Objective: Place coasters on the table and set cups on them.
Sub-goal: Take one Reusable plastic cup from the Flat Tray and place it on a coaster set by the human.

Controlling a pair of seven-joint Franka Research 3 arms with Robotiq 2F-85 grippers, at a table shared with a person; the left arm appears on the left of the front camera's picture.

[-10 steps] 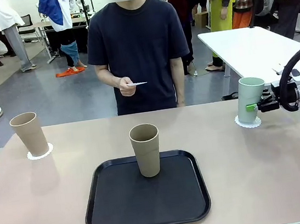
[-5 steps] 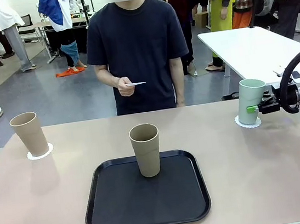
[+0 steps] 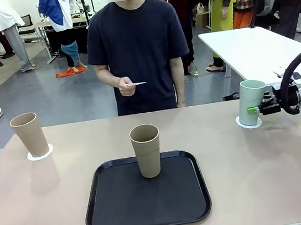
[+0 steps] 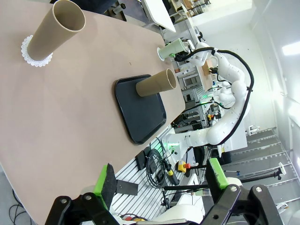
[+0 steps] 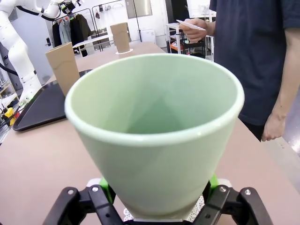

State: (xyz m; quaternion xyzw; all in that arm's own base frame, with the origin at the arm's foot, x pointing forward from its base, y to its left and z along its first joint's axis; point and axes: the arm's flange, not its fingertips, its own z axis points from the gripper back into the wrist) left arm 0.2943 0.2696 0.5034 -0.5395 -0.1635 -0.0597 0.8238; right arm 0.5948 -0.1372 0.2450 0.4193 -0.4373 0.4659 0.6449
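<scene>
A pale mint green cup stands on a white coaster at the table's far right. My right gripper reaches in from the right, its fingers on either side of the cup's lower part. The green pads sit right at its wall; I cannot tell whether they still press it. A tan cup stands on a coaster at the far left. Another tan cup stands upright in the black tray. My left gripper hangs open and empty high above the table.
The person stands at the far side, holding a thin white coaster flat in one hand at chest height. A white table stands behind at the right. Bare tabletop lies on both sides of the tray.
The mint green cup has sunk slightly onto its coaster, and my right gripper has edged a little to the right. The person and the other cups have not moved.
</scene>
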